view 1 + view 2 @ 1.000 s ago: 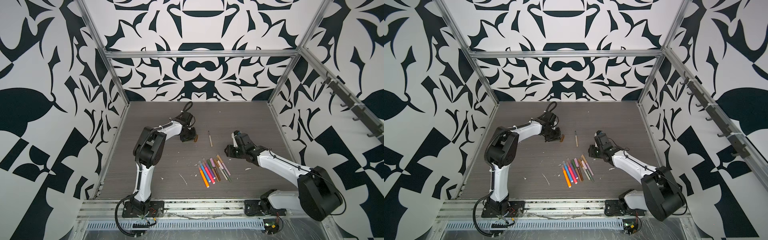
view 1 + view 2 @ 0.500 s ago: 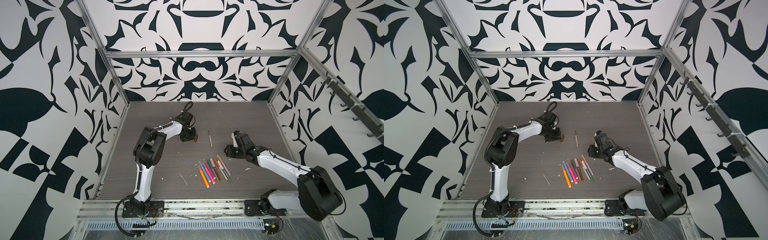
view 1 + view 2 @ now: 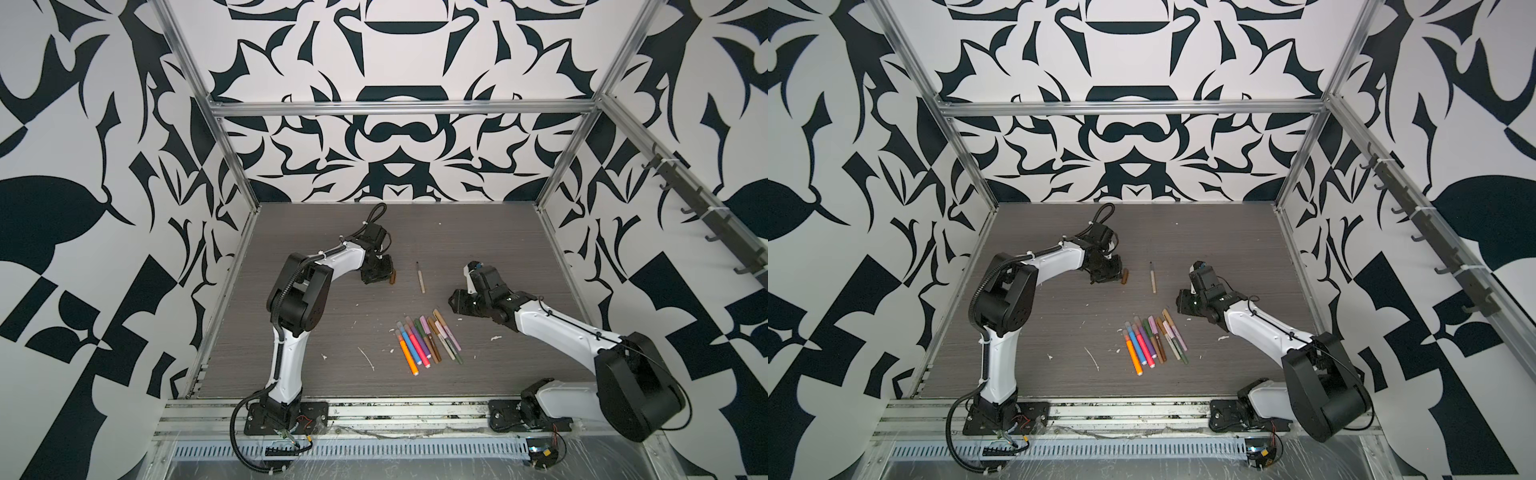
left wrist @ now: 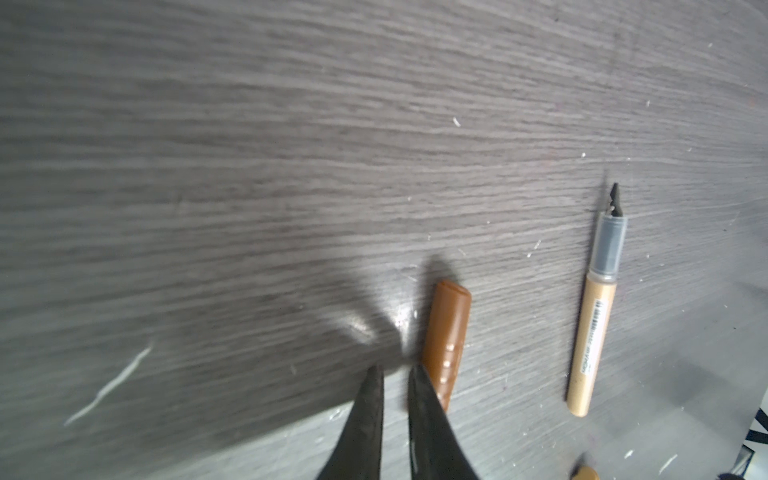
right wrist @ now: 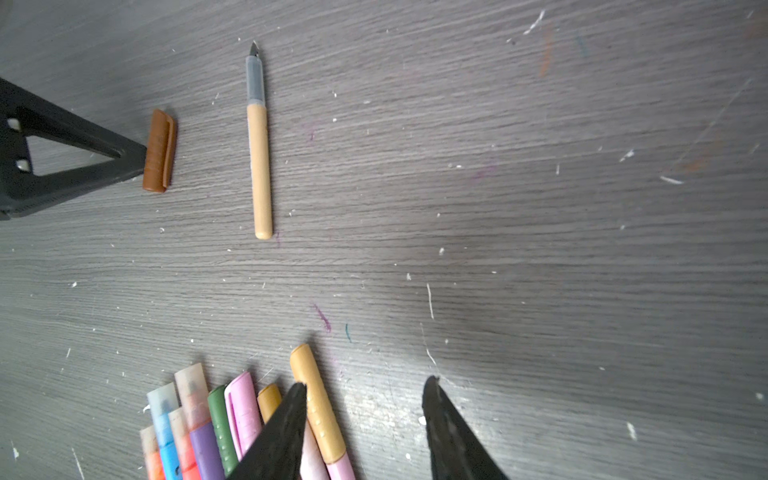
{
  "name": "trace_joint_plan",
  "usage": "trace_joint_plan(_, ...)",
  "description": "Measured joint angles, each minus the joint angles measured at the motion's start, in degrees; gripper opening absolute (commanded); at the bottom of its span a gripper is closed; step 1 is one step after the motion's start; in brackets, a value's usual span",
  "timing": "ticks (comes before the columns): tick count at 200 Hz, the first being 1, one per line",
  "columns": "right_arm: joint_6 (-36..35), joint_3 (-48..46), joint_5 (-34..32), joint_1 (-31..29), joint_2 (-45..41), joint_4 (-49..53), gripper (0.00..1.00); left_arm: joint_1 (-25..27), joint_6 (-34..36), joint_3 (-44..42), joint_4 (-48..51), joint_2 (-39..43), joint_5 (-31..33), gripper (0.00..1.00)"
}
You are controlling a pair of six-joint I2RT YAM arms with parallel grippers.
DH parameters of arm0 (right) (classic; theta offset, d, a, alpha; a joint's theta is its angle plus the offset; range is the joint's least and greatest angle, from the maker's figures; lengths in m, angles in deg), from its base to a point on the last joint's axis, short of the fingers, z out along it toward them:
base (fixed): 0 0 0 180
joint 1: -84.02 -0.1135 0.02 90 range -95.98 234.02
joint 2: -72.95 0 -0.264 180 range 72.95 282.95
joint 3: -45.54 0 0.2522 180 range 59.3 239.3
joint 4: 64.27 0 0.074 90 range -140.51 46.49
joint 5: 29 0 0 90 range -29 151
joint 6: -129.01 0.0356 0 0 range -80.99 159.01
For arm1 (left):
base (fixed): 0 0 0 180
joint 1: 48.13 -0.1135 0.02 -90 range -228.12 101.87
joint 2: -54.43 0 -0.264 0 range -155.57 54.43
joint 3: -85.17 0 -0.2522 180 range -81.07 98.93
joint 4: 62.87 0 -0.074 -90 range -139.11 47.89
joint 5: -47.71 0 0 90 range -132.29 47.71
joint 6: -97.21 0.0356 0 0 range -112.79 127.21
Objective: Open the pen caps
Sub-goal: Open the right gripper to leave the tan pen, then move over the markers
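Little has moved in the last second: the left gripper, tips almost pressed together and empty, sits beside the brown cap, loose on the surface near its uncapped tan pen. One pen seems done; the spread right gripper hangs over the capped pens.

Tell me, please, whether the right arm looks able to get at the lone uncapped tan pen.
Probably yes: only bare table lies between the open right gripper and the tan pen; the left gripper sits beyond it, by the brown cap.

A tan stub, perhaps a pen cap, is cut off.
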Motion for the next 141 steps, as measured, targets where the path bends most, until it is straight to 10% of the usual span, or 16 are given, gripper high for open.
trace_joint_plan(141,0.0,0.0,0.2,0.1,0.1,-0.1,0.49,0.2,0.0,0.1,0.0,0.0,0.0,0.18)
